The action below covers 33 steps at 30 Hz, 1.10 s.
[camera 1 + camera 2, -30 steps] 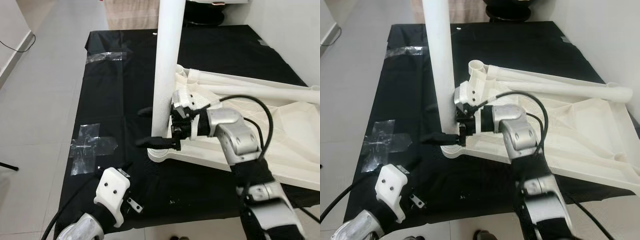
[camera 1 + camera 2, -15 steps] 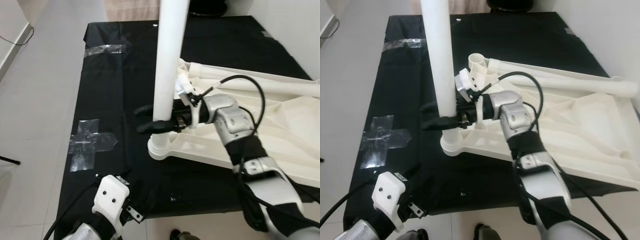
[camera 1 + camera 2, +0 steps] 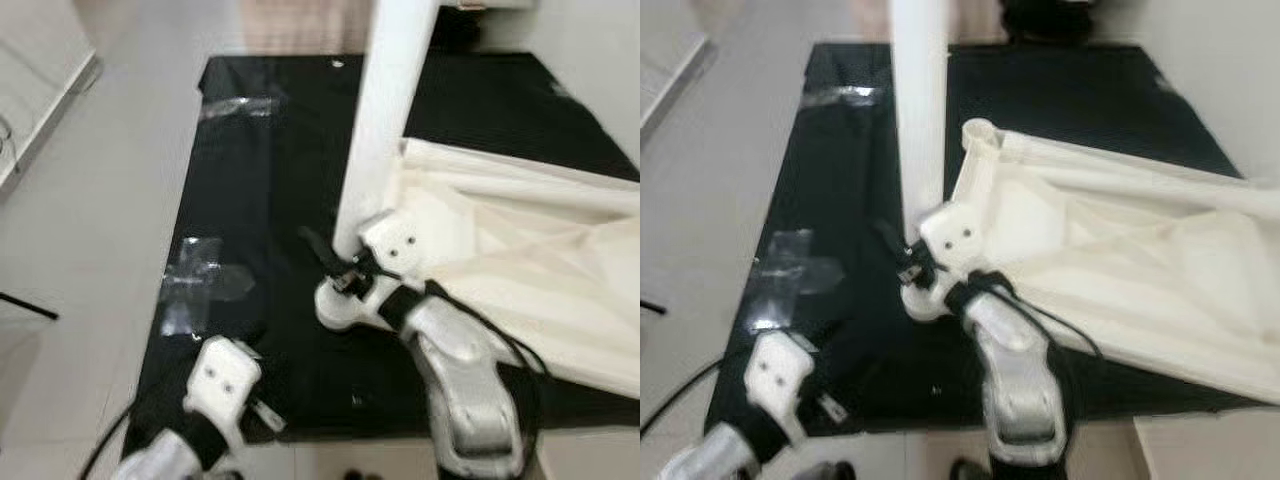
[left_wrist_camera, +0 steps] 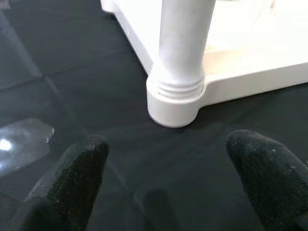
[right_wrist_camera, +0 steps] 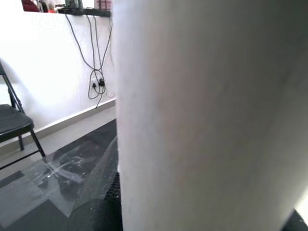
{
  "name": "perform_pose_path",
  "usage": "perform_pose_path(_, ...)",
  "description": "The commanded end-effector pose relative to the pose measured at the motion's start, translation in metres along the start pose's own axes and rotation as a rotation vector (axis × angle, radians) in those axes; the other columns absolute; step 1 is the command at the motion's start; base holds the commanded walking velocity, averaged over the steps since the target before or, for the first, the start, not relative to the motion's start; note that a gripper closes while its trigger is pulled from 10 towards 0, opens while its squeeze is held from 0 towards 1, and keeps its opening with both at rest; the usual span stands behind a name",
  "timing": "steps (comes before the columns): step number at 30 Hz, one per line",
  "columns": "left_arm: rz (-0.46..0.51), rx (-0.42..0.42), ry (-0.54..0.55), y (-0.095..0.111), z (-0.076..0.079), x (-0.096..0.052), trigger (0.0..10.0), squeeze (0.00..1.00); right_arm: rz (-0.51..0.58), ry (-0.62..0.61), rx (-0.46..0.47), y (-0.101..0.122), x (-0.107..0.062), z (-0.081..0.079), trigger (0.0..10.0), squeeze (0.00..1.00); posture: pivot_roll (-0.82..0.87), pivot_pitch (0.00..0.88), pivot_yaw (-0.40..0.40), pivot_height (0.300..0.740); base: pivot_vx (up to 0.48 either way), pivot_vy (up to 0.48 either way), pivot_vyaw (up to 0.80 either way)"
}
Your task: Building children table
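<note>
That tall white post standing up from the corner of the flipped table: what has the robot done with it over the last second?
The right gripper has shifted sideways and slightly down at the white post, its wrist turned over, fingers still at the post. The camera has also shifted. The post still stands upright in the corner socket of the upturned table top, and the left gripper stays open, off the post.
</note>
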State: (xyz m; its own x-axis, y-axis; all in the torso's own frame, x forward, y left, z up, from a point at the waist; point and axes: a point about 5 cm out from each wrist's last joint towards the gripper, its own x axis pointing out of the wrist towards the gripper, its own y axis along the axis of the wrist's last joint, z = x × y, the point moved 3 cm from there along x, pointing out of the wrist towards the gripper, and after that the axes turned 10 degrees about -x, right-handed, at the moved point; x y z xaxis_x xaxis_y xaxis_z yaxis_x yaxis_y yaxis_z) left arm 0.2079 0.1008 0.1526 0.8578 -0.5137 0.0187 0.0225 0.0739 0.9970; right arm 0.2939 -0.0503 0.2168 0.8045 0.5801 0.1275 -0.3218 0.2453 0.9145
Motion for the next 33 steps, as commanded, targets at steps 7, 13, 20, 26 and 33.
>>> perform_pose_path(7, 0.010, 0.007, 0.026, -0.005, -0.009, 0.009, 10.0, 0.00, -0.032, 0.154, 0.136, -0.016, 0.019, -0.018, 10.0, 1.00, 0.02, 0.147, -0.080, 0.740, 0.000, 0.000, 0.00)
perform_pose_path(13, 0.014, 0.015, 0.036, -0.005, -0.012, 0.011, 10.0, 0.00, 0.111, 0.459, 0.156, 0.003, 0.013, -0.017, 10.0, 1.00, 0.03, 0.138, -0.074, 0.740, 0.000, 0.000, 0.00)
perform_pose_path(20, 0.001, 0.014, 0.016, -0.004, -0.008, 0.006, 10.0, 0.00, 0.134, 0.980, 0.007, -0.004, 0.007, 0.003, 10.0, 0.00, 0.08, 0.171, -0.068, 0.740, 0.000, 0.000, 0.00)
perform_pose_path(26, -0.005, 0.014, 0.015, -0.004, -0.004, 0.000, 10.0, 0.00, 0.153, 1.014, 0.039, 0.004, 0.028, 0.013, 10.0, 0.00, 0.09, 0.198, -0.070, 0.740, 0.000, 0.000, 0.00)
perform_pose_path(33, -0.016, 0.011, 0.017, -0.003, 0.003, -0.009, 10.0, 0.00, 0.224, 1.093, 0.124, 0.019, 0.045, 0.013, 0.0, 0.00, 0.12, 0.237, -0.071, 0.740, 0.000, 0.000, 0.00)
